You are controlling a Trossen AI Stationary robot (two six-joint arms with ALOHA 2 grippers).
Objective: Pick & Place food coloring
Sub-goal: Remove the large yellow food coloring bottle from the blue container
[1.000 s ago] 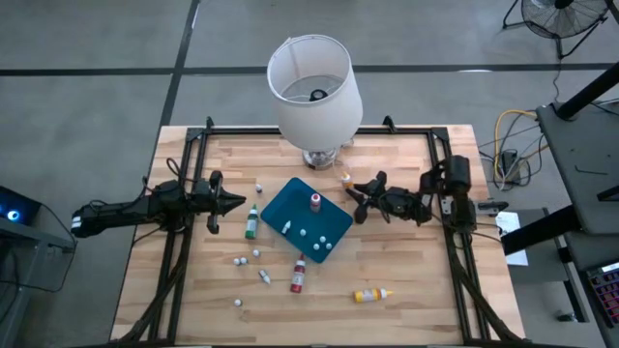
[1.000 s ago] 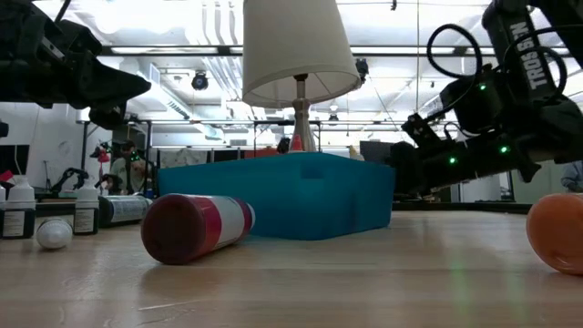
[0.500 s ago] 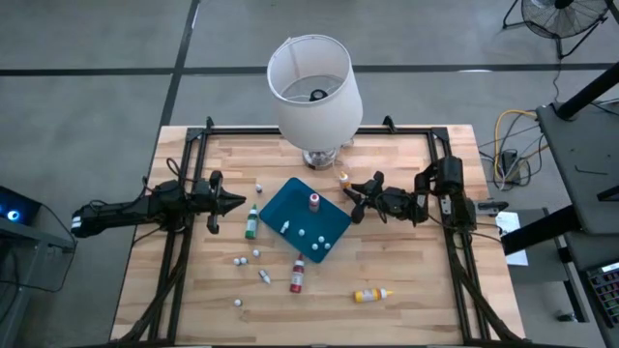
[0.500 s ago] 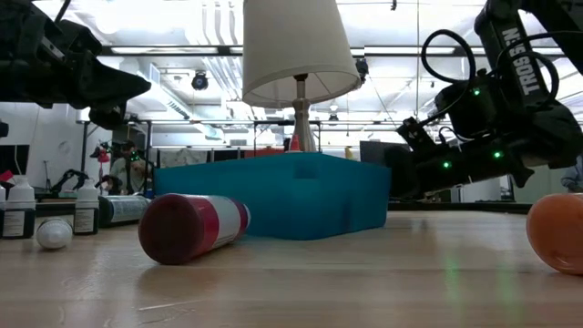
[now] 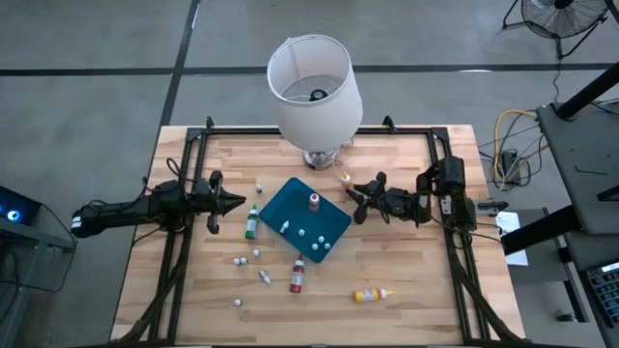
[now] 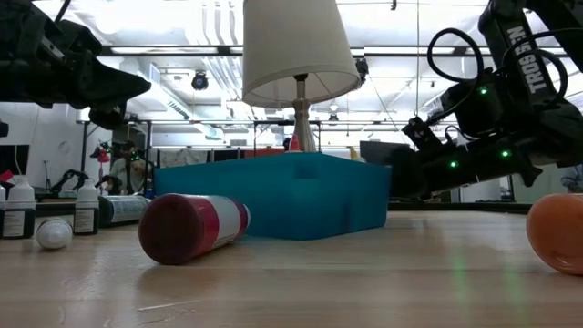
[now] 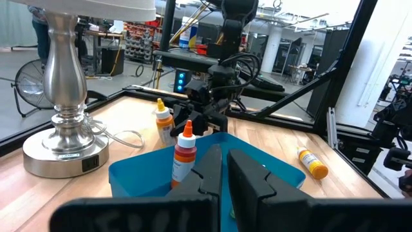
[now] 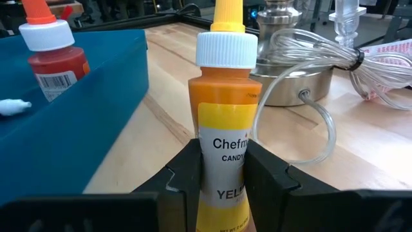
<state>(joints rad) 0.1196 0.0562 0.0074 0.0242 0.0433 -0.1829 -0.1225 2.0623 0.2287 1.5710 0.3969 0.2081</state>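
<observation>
Wooden slats of the bench (image 5: 406,280) carry a white-shaded lamp (image 5: 313,87), a teal-blue tray (image 5: 306,219) and scattered food coloring bottles. At right, the right claw (image 5: 354,197) sits just beside the tray's edge, its two fingers closed on an upright yellow food coloring bottle (image 8: 223,129) near the lamp's metal base (image 8: 293,77). A red bottle (image 5: 314,201) stands upright inside the tray; another red bottle (image 5: 298,276) lies on its side on the bench beside the tray's near edge, a green bottle (image 5: 251,222) lies by the tray's left side, and an orange-yellow bottle (image 5: 370,295) lies well apart toward the front. Loose white caps (image 5: 240,261) dot the wood. The left claw (image 5: 232,202) waits at the left, above the bench near the green bottle, fingers clenched together and empty
</observation>
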